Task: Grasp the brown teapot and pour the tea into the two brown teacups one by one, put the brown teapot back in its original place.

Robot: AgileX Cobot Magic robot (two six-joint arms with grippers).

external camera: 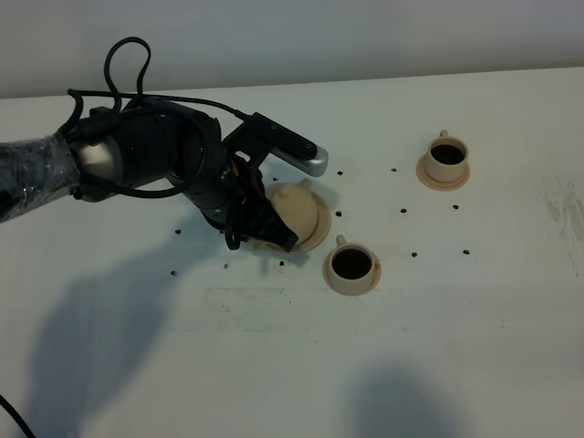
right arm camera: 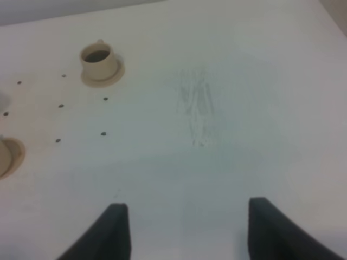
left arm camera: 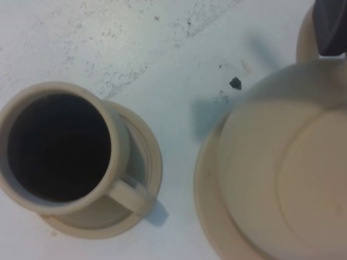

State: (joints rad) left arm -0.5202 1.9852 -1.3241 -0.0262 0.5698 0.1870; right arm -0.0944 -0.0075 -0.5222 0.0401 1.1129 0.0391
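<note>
White table (external camera: 274,365) bore everything. Black left arm (external camera: 137,160) reached over teapot (external camera: 306,205), which sat on tray (left arm camera: 205,184) left of centre. Left gripper (external camera: 260,228) was at teapot's handle side; cannot tell whether pinching. Right gripper (right arm camera: 190,238) was spread, empty, above table. Near cup (external camera: 351,265) stood just beside tray, far cup (external camera: 447,155) well apart; both on saucers, dark inside.

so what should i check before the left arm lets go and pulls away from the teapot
1. Near teacup filled: ok, dark inside.
2. Far teacup filled: ok, dark inside.
3. Teapot upright on its tray: ok.
4. Left end effector free of the teapot's handle: cannot tell, the grip is hidden.
5. Near teacup apart from the tray: ok, a gap of table shows between them.
6. Right end effector out of the way: ok, open, empty, over bare table.
</note>
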